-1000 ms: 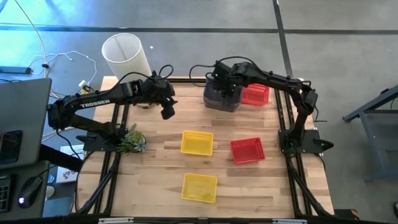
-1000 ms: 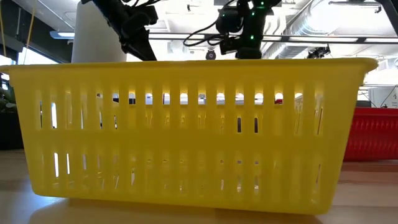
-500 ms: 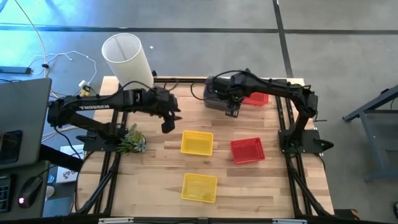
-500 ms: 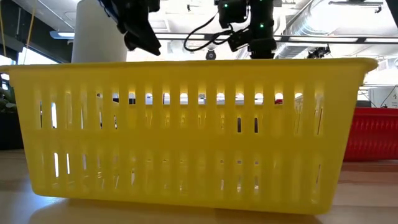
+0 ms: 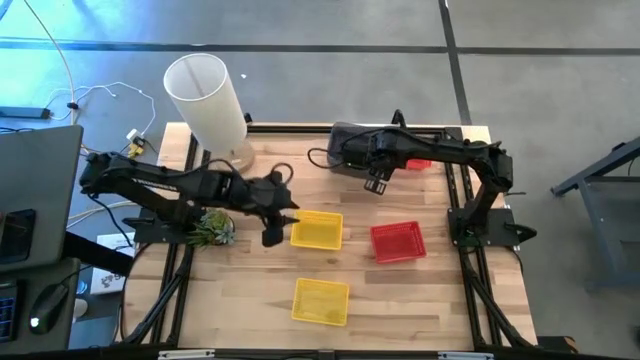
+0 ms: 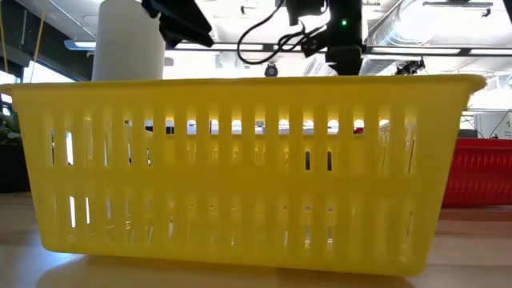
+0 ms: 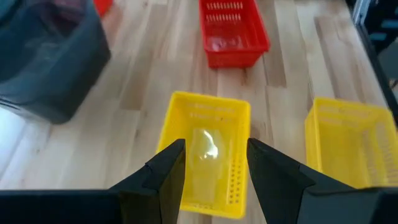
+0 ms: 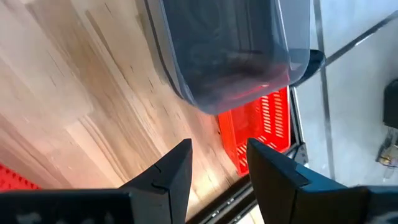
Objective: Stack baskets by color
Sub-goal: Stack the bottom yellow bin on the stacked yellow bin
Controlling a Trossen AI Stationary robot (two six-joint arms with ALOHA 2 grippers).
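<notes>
Two yellow baskets rest on their bases on the wooden table, one at mid-table (image 5: 317, 229) (image 7: 205, 146) and one nearer the front edge (image 5: 321, 301) (image 6: 248, 168). A red basket (image 5: 398, 241) sits right of the middle one. At the far edge stands a smoky grey basket (image 5: 347, 150) (image 8: 230, 50), with another red basket (image 8: 261, 124) beside it. My left gripper (image 5: 272, 230) (image 7: 211, 171) hovers open just left of the middle yellow basket. My right gripper (image 5: 375, 182) (image 8: 217, 168) hovers open in front of the grey basket. Neither holds anything.
A tall white cylinder lamp (image 5: 207, 100) stands at the far left corner, and a small green plant (image 5: 212, 228) sits at the left edge beside my left arm. Bare wood lies along the front edge on both sides of the near yellow basket.
My left gripper has swung from the far edge by the lamp toward the near side, ending beside the middle yellow basket. My right gripper has drawn back from above the grey basket toward the table's middle and has turned. No basket has moved.
</notes>
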